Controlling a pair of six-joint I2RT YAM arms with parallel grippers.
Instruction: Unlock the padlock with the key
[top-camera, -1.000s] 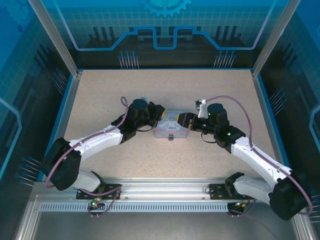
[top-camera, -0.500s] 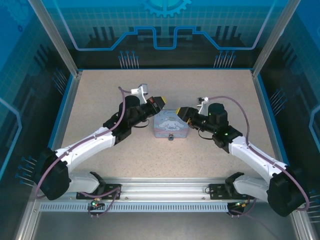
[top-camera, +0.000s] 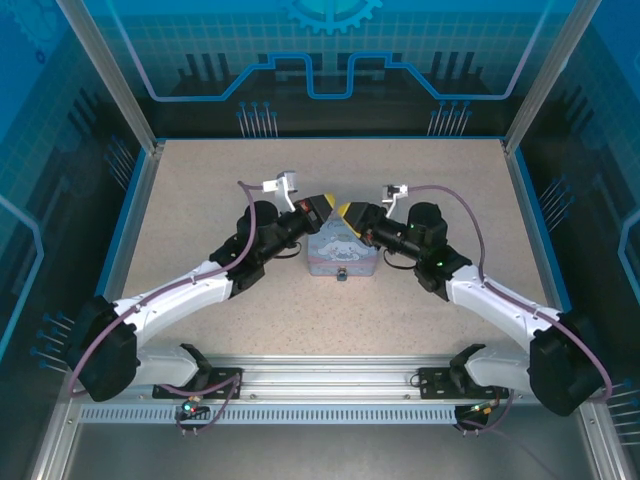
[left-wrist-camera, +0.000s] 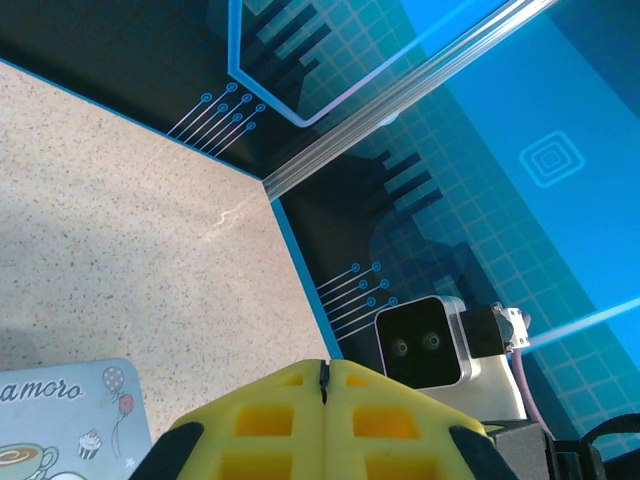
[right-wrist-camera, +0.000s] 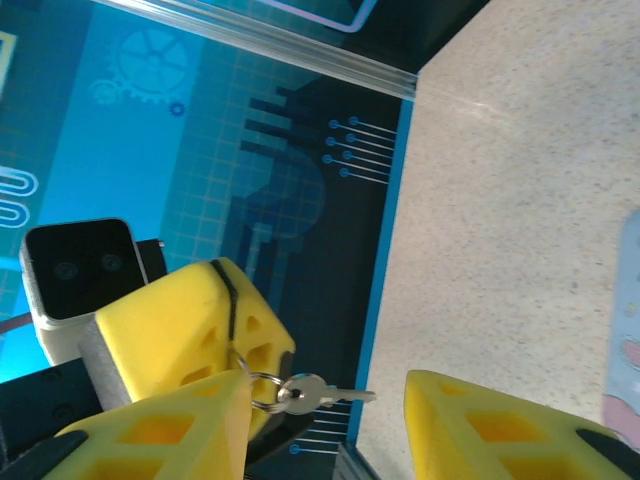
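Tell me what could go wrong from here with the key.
The key hangs loose from the shut left fingers; a nudge may swing it out from between the open right fingers. Both pairs crowd together above the tin, so closing may knock them. Dropped, the key could bounce away from the padlock.

Speckled tabletop (top-camera: 200, 190), blue circuit-print walls (top-camera: 330, 50)

Table (top-camera: 200, 200): flat top, speckled beige, edged by a thin blue rim on the left, far and right sides, with a metal rail along the near edge. Lying on it: one pale blue tin box (top-camera: 338, 252) with a cartoon-printed lid, flat, near the middle. A small dark padlock (top-camera: 342, 273) sits at the tin's near side; whether it touches the tabletop cannot be told.
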